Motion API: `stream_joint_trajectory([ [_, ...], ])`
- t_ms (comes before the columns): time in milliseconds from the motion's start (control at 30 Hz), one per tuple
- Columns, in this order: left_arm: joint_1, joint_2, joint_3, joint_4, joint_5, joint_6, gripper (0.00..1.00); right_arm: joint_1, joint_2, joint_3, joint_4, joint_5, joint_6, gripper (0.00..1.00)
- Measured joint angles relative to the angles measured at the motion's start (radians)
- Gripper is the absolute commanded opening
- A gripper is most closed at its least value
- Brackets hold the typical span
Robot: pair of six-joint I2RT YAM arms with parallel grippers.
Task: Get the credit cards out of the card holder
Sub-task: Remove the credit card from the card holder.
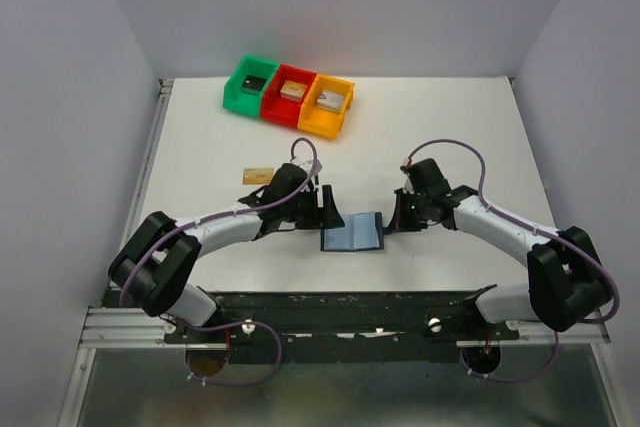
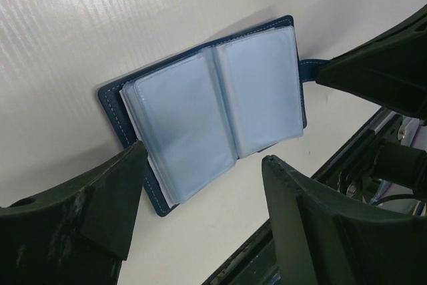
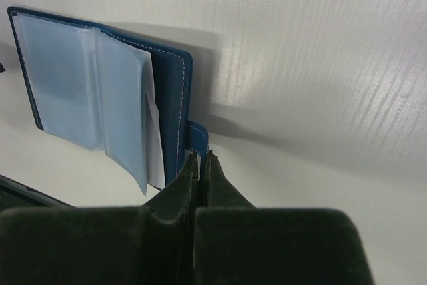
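Observation:
The navy card holder [image 1: 353, 233] lies open on the table between the arms, its light blue pockets up; it also shows in the left wrist view [image 2: 213, 105] and the right wrist view [image 3: 100, 91]. My right gripper [image 3: 201, 155] is shut on the holder's snap tab [image 3: 198, 135] at its right edge. My left gripper [image 2: 203, 165] is open just left of the holder, one finger [image 2: 107, 198] over its near corner. A tan-gold card [image 1: 258, 175] lies on the table behind my left arm. A pale sheet edge [image 3: 154, 145] shows behind the pockets. Other cards are hidden.
Green [image 1: 250, 84], red [image 1: 290, 97] and orange [image 1: 327, 105] bins stand in a row at the back, each with a small block inside. The table's front edge with the black rail [image 1: 340, 305] lies just below the holder.

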Motion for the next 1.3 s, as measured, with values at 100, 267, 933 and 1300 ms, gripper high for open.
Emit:
stream_joint_trajectory([
  [100,-0.006,0.021,0.009,-0.011,0.000,0.004,0.81,0.000,0.000,-0.001,0.004,-0.002,-0.002,0.00],
  [267,-0.013,0.046,0.015,-0.018,0.000,0.008,0.81,0.000,0.000,-0.002,0.006,-0.003,-0.002,0.00],
  [933,-0.016,0.093,0.032,-0.011,0.024,0.021,0.80,0.000,0.002,-0.002,0.006,-0.011,-0.003,0.00],
  [1300,-0.031,0.105,0.047,0.006,0.054,0.045,0.77,0.000,0.013,-0.003,0.007,-0.024,-0.003,0.00],
])
